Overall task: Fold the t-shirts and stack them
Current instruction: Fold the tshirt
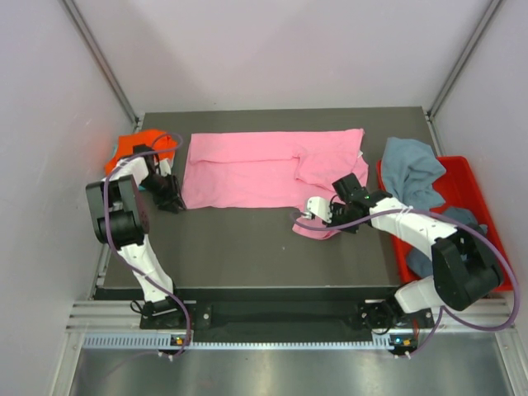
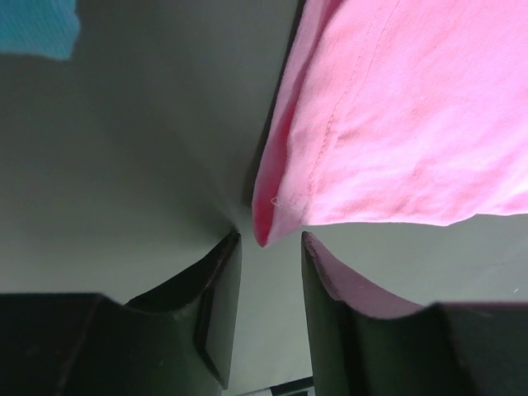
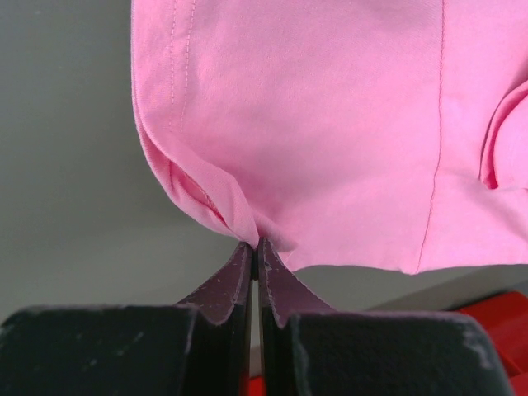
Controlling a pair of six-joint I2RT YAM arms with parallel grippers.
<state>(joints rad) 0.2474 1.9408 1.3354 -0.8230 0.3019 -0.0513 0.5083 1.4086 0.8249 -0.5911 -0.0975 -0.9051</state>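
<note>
Finds pink t-shirt (image 1: 256, 169) spread across far half of table (image 1: 239, 247). Notes right gripper (image 3: 256, 245) pinched tight on its near-right hem. Notes left gripper (image 2: 271, 239) narrowly parted at near-left corner, cloth unclamped.

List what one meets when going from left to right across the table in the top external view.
orange t-shirt → left pincer → pink t-shirt → grey-blue t-shirt → red bin
</note>
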